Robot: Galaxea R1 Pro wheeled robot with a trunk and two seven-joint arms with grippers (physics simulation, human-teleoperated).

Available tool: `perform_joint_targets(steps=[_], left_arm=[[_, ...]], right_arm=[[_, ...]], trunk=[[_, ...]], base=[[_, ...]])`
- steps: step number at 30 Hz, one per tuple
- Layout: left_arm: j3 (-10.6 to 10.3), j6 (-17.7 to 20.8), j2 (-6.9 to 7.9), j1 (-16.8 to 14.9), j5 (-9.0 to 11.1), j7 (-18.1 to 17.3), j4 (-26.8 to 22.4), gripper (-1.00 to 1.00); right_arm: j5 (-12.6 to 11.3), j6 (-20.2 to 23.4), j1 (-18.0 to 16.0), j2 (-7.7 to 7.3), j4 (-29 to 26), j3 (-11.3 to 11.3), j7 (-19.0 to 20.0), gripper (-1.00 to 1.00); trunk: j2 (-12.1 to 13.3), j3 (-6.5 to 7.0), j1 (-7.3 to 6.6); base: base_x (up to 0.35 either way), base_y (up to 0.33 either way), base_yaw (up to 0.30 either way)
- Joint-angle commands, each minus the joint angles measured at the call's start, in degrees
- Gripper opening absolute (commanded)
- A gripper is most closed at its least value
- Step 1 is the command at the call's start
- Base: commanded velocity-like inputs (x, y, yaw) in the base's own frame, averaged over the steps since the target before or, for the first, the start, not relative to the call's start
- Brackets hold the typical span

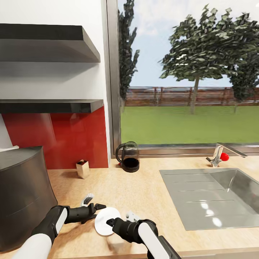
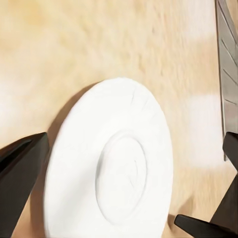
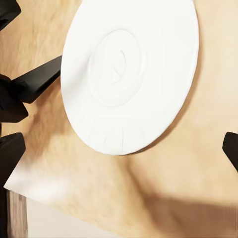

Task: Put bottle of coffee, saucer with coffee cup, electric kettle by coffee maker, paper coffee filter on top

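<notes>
The saucer (image 1: 105, 221) lies flat on the kitchen countertop (image 1: 144, 187), just right of the coffee maker (image 1: 23, 196). The left gripper (image 1: 94, 209) and right gripper (image 1: 114, 222) flank it, both spread wide and empty. It sits well; next comes fetching the cup, and both arms should lift away without nudging the plate.

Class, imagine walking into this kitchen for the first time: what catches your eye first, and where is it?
The white saucer lies flat on the tan kitchen countertop, between the left gripper and right gripper. The big dark-grey coffee maker looms at the counter's left end. The glass electric kettle stands by the window.
</notes>
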Motion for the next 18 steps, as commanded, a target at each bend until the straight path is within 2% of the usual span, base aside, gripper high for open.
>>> perform_joint_targets(steps=[1, 14, 18], left_arm=[[0.18, 0.19, -0.03, -0.01, -0.69, -0.14, 0.03, 1.0], [0.18, 0.19, -0.36, -0.01, -0.7, -0.22, 0.05, 1.0], [0.15, 0.19, -0.48, -0.01, -0.7, -0.25, 0.03, 1.0]], right_arm=[[-0.6, -0.05, -0.02, 0.0, -0.09, 0.04, -0.57, 1.0], [-0.62, -0.23, -0.08, 0.0, -0.54, -0.07, -0.56, 1.0], [-0.62, -1.85, -0.08, 0.0, -0.65, -0.13, -0.56, 1.0]], trunk=[[-0.03, -0.03, 0.03], [-0.03, -0.03, 0.03], [-0.03, -0.03, 0.03]], base=[[0.0, 0.0, 0.0], [0.0, 0.0, 0.0], [0.0, 0.0, 0.0]])
